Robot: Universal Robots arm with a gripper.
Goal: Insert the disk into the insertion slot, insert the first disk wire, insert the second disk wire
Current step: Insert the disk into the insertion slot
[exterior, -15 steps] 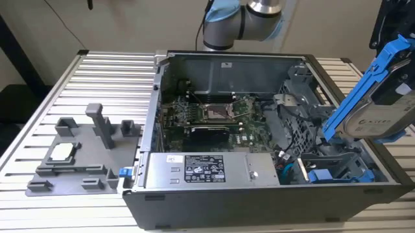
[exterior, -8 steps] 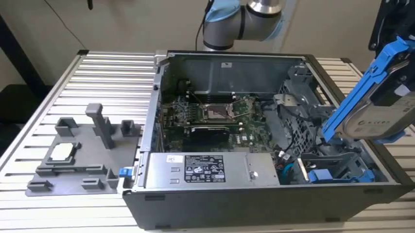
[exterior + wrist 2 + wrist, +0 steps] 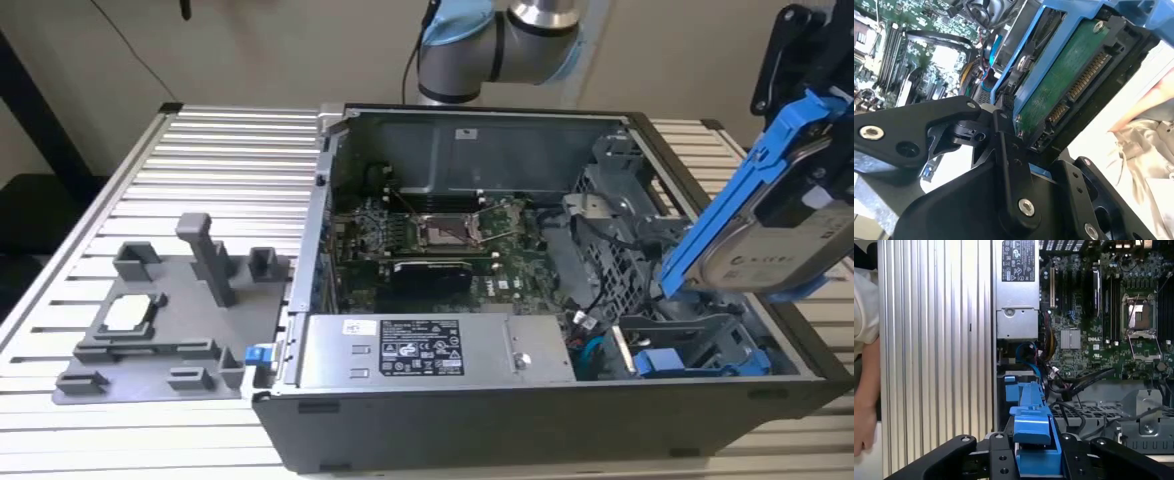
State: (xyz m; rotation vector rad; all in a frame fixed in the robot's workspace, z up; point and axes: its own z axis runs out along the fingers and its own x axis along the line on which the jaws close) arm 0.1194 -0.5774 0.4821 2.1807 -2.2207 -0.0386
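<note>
The disk [image 3: 787, 250] hangs tilted above the right side of the open computer case [image 3: 400, 420], its silver face set in a bright blue carrier frame [image 3: 741, 195]. My gripper [image 3: 807, 100] is shut on its upper end. In the first wrist view the blue carrier [image 3: 1034, 432] sits clamped between the black fingers [image 3: 996, 460] of my gripper [image 3: 1035, 460]. The second wrist view shows the disk's green circuit board and connector [image 3: 1069, 85]. Below the disk lies the insertion slot [image 3: 687, 340], in the case's near right corner. Blue and black wires [image 3: 590, 350] lie loose beside it.
Another blue-fronted carrier [image 3: 663, 362] sits low in the drive cage. The motherboard [image 3: 427, 235] and the power supply [image 3: 427, 350] take up the rest of the case. A grey fixture plate [image 3: 160, 310] lies on the slatted table at the exterior view's left. A person's arm [image 3: 864, 390] is near the table edge.
</note>
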